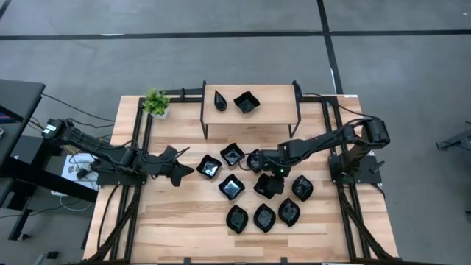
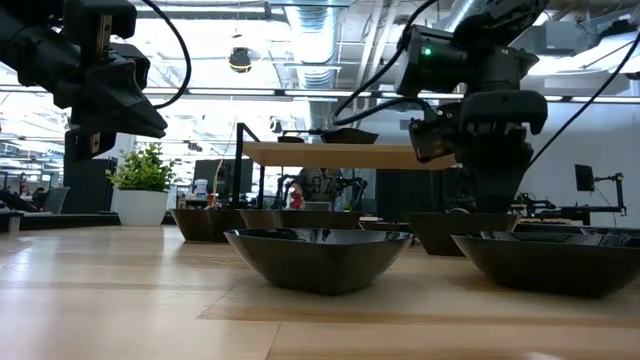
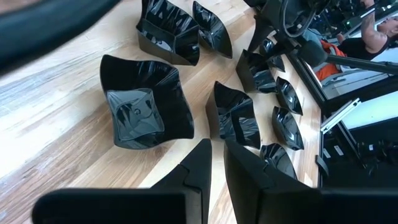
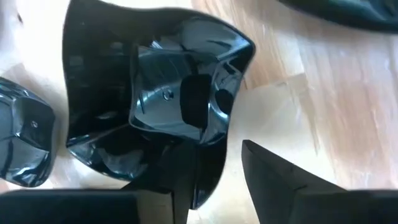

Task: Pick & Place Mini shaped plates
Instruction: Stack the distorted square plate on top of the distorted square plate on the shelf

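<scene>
Crowding the right claw (image 1: 269, 182), parted astride a wavy-edged square plate (image 4: 155, 99), sit other plates (image 1: 265, 218).

Glossy black mini shaped plates (image 1: 232, 187) lie scattered upright on the wooden table. Wavy-edged squares sit toward the middle, with one (image 4: 155, 106) lying directly under the right arm's fingers. Three pointed leaf-like ovals (image 1: 264, 217) form a row near the front edge. On the raised shelf rest a slim teardrop (image 1: 220, 100) and another square (image 1: 246, 102).
</scene>
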You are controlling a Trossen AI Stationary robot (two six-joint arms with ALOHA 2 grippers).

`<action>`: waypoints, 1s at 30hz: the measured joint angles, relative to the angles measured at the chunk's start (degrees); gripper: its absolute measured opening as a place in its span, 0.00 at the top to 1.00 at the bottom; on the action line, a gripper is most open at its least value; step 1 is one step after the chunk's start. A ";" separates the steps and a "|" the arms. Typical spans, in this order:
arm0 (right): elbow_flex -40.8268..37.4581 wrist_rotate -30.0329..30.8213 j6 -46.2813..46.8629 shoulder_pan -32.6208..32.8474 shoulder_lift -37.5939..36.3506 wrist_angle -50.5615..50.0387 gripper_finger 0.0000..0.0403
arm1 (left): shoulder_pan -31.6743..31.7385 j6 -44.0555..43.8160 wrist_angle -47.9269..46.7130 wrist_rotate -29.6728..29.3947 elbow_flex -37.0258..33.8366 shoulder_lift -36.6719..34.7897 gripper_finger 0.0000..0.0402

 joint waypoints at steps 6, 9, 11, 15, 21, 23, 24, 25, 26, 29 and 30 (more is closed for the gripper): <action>-0.03 -0.01 0.04 0.00 -0.11 0.18 0.74 | 0.00 0.00 -0.01 -0.01 0.01 0.00 0.89; -0.03 -0.01 0.15 0.00 -0.11 0.15 0.78 | 0.00 0.01 -0.01 -0.01 0.03 0.00 0.89; -0.03 -0.01 0.15 0.00 -0.12 0.16 0.80 | 0.00 0.00 -0.01 -0.01 0.04 0.00 0.89; -0.03 -0.01 0.13 0.00 -0.13 0.15 0.84 | 0.00 0.00 -0.01 -0.01 0.05 0.00 0.89; -0.03 -0.01 0.11 0.00 -0.13 0.14 0.89 | 0.00 0.00 -0.01 -0.01 0.05 0.00 0.89; -0.03 -0.02 0.12 0.00 -0.13 0.13 0.93 | 0.00 0.02 -0.01 -0.01 0.05 0.00 0.89; -0.03 -0.13 0.11 0.00 -0.13 0.13 0.95 | 0.00 0.02 -0.01 -0.01 0.05 0.00 0.89; -0.03 -0.26 0.11 0.00 -0.13 0.11 0.97 | 0.00 0.00 -0.01 -0.01 0.05 0.00 0.89; -0.03 -0.38 0.11 0.00 -0.17 0.09 0.99 | 0.00 0.02 -0.01 -0.01 0.05 0.00 0.89; -0.03 -1.26 0.46 -0.02 -0.17 -0.23 0.98 | 0.00 0.02 -0.01 -0.01 0.05 0.00 0.89; -0.02 -1.72 0.52 -0.06 -0.17 -0.45 0.98 | 0.00 0.02 -0.01 -0.01 0.05 0.00 0.89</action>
